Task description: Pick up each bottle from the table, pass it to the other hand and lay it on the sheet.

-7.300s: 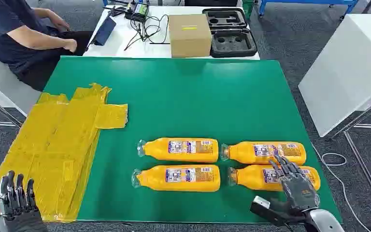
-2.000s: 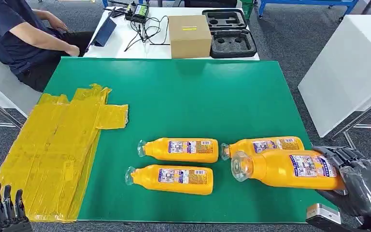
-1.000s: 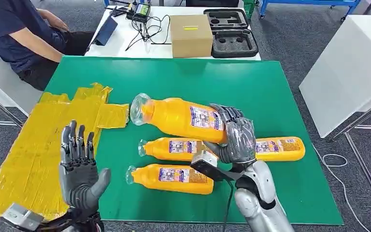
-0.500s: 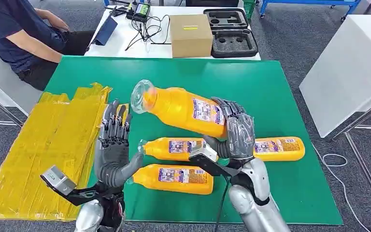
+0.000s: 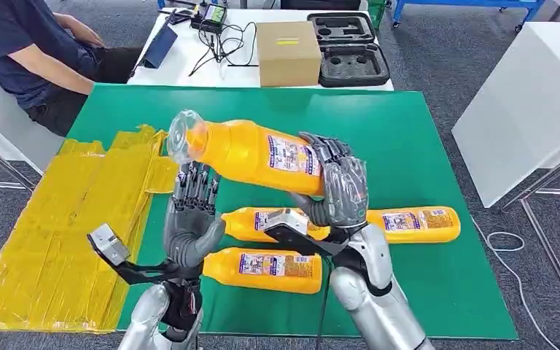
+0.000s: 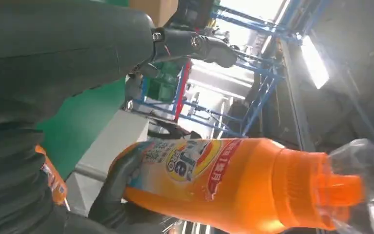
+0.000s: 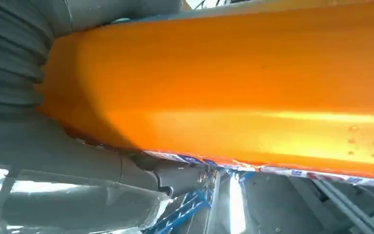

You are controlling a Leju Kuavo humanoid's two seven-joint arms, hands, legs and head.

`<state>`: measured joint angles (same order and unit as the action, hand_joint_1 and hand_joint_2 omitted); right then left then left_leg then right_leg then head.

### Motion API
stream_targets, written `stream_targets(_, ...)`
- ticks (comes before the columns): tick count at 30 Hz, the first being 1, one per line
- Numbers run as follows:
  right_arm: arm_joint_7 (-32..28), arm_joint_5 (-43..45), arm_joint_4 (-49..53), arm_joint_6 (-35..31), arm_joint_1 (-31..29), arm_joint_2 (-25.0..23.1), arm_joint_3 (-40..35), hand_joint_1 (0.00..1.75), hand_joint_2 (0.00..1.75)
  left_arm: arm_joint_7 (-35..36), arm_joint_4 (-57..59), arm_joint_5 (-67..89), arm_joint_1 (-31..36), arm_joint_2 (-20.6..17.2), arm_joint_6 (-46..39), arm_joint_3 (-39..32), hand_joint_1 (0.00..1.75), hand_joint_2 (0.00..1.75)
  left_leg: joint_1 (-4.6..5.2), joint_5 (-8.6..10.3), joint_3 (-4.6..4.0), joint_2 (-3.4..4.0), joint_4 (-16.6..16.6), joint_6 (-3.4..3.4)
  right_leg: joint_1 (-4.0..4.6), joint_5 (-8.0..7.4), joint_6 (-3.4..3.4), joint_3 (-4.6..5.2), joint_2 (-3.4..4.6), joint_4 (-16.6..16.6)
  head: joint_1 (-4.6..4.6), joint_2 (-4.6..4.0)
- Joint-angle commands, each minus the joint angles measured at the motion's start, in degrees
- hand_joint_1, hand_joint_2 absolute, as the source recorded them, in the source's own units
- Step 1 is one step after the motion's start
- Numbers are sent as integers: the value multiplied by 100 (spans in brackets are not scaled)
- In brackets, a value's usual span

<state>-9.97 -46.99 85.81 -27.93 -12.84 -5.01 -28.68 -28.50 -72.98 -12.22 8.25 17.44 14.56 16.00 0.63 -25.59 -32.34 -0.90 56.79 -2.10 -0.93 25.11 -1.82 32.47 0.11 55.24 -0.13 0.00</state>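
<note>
Head view: we saw the right hand (image 5: 333,191) grasping the held bottle (image 5: 251,150) by its base above the table (image 5: 408,131), long axis left-right, cap leftward; the left hand (image 5: 192,219) was spread, empty, just below the neck.

Left wrist view: cap end (image 6: 343,195) lay nearest us.

Right wrist view: the bottle's body (image 7: 233,83) sat against the palm.

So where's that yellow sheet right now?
In the head view, the yellow sheet lies on the green table's left side, beside the left hand.

A robotics lab: green test table (image 5: 379,124), blue metal racks (image 6: 253,105), foam-lined equipment case (image 5: 346,47), cabled electronics (image 5: 215,22)
</note>
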Motion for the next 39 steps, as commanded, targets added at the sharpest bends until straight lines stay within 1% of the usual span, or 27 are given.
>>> stream_targets(1,217,-134,-1500,-186,-556,-300,-1146,157,175,94,583,-178,505,37,78,-357,0,175,-8,-9,26,27,-3,18,9,1,11,-22,18,-7,0,0)
stream_targets(3,316,-126,-2054,-203,-684,-515,-1380,155,175,203,254,-210,406,-29,92,-449,0,175,-6,-5,17,28,-5,13,6,-3,8,-12,22,-7,0,0)
stream_targets(5,332,-157,-2208,-315,-707,-602,-1440,155,175,290,135,-239,365,-51,115,-477,0,175,-10,-8,19,41,-4,18,10,-4,12,-12,33,-6,-2,0)
stream_targets(7,332,-153,-2209,-313,-725,-592,-1441,155,175,288,131,-239,354,-39,115,-475,0,175,-8,-3,7,23,-2,13,8,-3,8,-3,16,-3,-2,0)
stream_targets(8,336,-133,-2188,-310,-733,-564,-1449,155,175,286,139,-239,353,-27,108,-479,0,175,-12,-7,15,25,-1,20,12,0,12,-12,16,-3,0,0)
stream_targets(10,369,-116,-2319,-33,-750,-665,-1607,159,175,269,0,-232,321,-87,77,-495,0,175,-8,-3,4,12,-2,11,8,-1,6,-3,10,-4,-2,0)
stream_targets(12,352,-134,-2619,225,-736,-966,-1915,157,175,294,-471,-246,146,-190,-35,-680,0,175,-15,-12,20,28,0,21,15,2,13,-19,22,-6,-2,0)
stream_targets(13,337,-169,-2762,353,-731,-1099,-2166,154,175,326,-768,-247,16,-237,-98,-825,0,175,-17,-15,25,34,1,23,17,3,14,-23,26,-6,0,0)
stream_targets(16,438,-155,-3078,584,-625,-1378,-2826,155,175,479,-1620,-257,-395,-329,-111,-1330,0,175,-17,-31,37,97,-5,31,16,4,22,-12,89,0,4,0)
stream_targets(18,447,-32,-3160,612,-614,-1408,-3108,159,175,578,-2029,-256,-653,-285,-26,-1607,0,175,-20,-33,37,95,-10,33,19,7,24,-20,87,0,-2,0)
stream_targets(19,422,1,-3205,649,-638,-1426,-3191,159,175,557,-2178,-265,-766,-227,-48,-1725,0,175,-18,-20,21,92,-12,24,16,3,18,0,88,-2,-2,0)
stream_targets(20,414,19,-3227,662,-659,-1450,-3230,157,175,561,-2248,-272,-853,-215,-37,-1796,0,175,-20,-22,22,76,-9,30,18,10,18,2,72,0,-4,0)
stream_targets(21,388,66,-3264,660,-702,-1489,-3280,157,175,562,-2425,-207,-982,-111,-7,-1908,0,175,-21,-21,14,68,-6,29,21,12,18,7,62,0,-2,0)
stream_targets(22,386,83,-3221,686,-711,-1499,-3307,154,175,553,-2476,-182,-1036,-77,17,-1958,0,175,-27,-24,23,56,-9,33,27,18,21,-6,54,-3,4,0)
stream_targets(23,385,82,-3162,716,-729,-1499,-3340,154,175,542,-2506,-158,-1082,-64,31,-1988,0,175,-33,-21,4,67,-6,24,31,9,15,14,70,-3,0,0)
stream_targets(24,387,73,-3087,738,-732,-1499,-3366,155,175,536,-2507,-150,-1120,-63,44,-2004,2,175,-33,-26,12,76,-4,26,31,13,16,8,76,0,-2,0)
stream_targets(25,401,48,-3004,760,-726,-1497,-3385,155,175,507,-2493,-143,-1142,-63,53,-2028,154,175,-29,-17,-7,66,-5,24,26,8,12,25,60,0,0,0)
stream_targets(26,421,18,-2920,796,-699,-1480,-3370,155,175,456,-2493,-133,-1167,-61,73,-2057,175,175,-32,-20,5,56,-5,27,29,14,14,9,49,-1,0,0)
stream_targets(27,457,-42,-2807,832,-649,-1437,-3367,157,175,399,-2503,-145,-1232,-67,98,-2095,175,175,-32,-21,9,50,-4,28,30,17,15,3,43,-2,0,0)
stream_targets(28,459,-48,-2792,841,-641,-1424,-3365,157,175,389,-2507,-152,-1250,-65,105,-2106,175,175,-27,-11,-10,48,-8,21,24,7,12,24,48,-3,2,0)
stream_targets(29,462,-58,-2773,854,-619,-1396,-3360,157,175,371,-2512,-158,-1279,-63,127,-2129,175,175,-30,-16,3,50,-9,26,28,10,14,9,48,-6,0,0)
stream_targets(30,462,-58,-2773,854,-619,-1396,-3360,157,175,371,-2512,-158,-1279,-63,127,-2129,175,175,-26,-10,-12,49,-9,21,22,5,11,25,50,-4,2,0)
stream_targets(32,458,-75,-2781,862,-613,-1391,-3349,157,175,371,-2504,-160,-1272,-59,142,-2133,175,175,-32,-17,8,42,-7,28,29,13,15,-2,38,-8,4,0)
stream_targets(37,458,-76,-2784,863,-615,-1389,-3346,157,175,375,-2505,-160,-1257,-48,144,-2122,175,175,-24,-10,-5,36,-10,24,21,8,13,13,36,-6,2,0)
stream_targets(39,458,-76,-2784,863,-615,-1389,-3346,157,175,375,-2505,-160,-1257,-48,144,-2122,175,175,-30,-19,19,35,-11,33,28,17,19,-14,31,-10,2,0)
